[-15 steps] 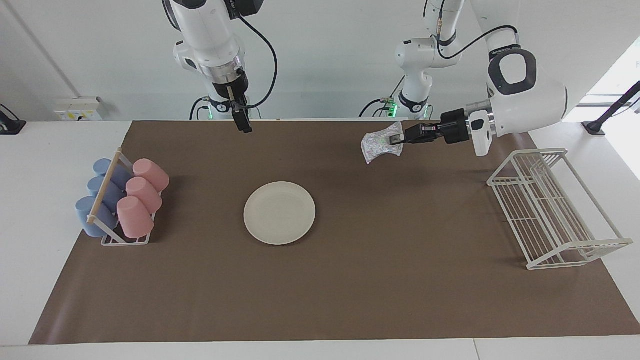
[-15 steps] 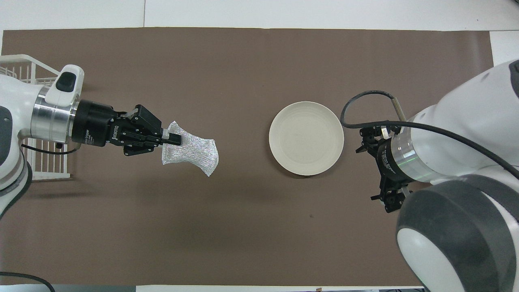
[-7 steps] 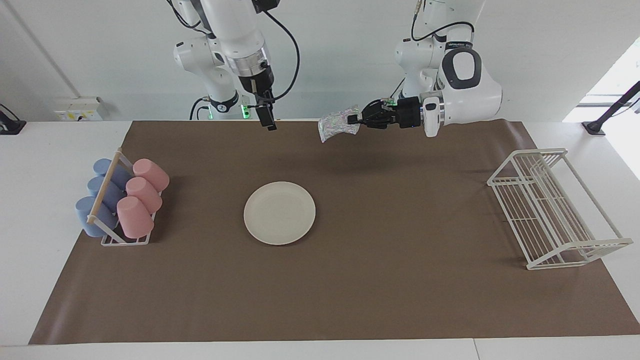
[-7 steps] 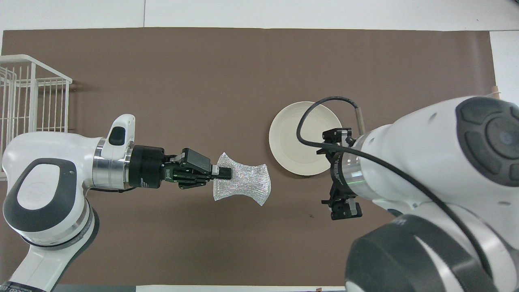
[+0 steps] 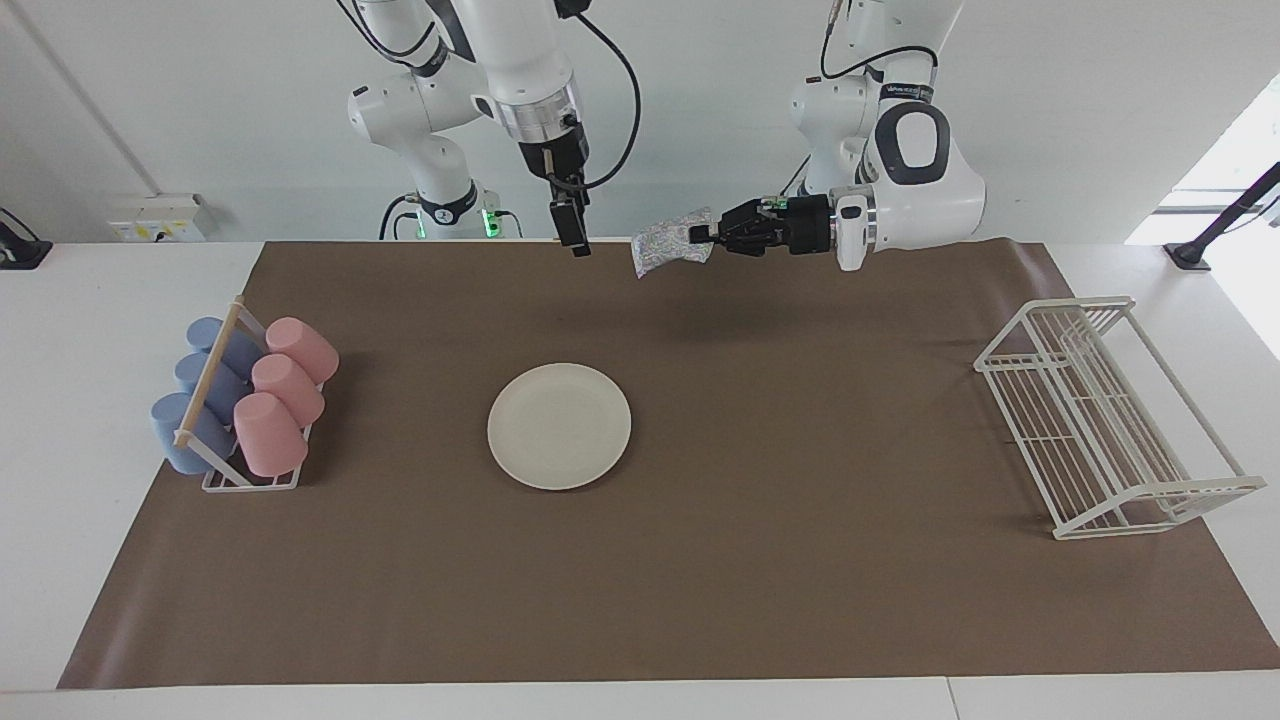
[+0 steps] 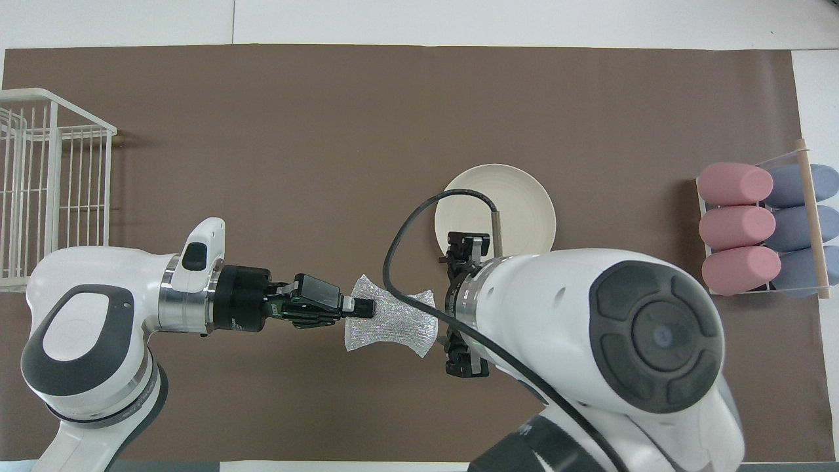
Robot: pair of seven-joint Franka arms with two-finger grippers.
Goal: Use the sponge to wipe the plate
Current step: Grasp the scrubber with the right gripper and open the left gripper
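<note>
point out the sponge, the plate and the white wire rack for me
sponge [image 5: 668, 243], facing view, middle of the silvery wad held up in the air
plate [image 5: 559, 426], facing view, centre of its flat cream surface
white wire rack [image 5: 1094, 424], facing view, on its slatted floor

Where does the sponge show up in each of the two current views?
Facing view: the sponge hangs near the top centre, held in the air by the left claw.
Overhead view: the sponge sits just below centre, in the left claw.
Shared landmark: the plate, lying on the brown mat in both.
</note>
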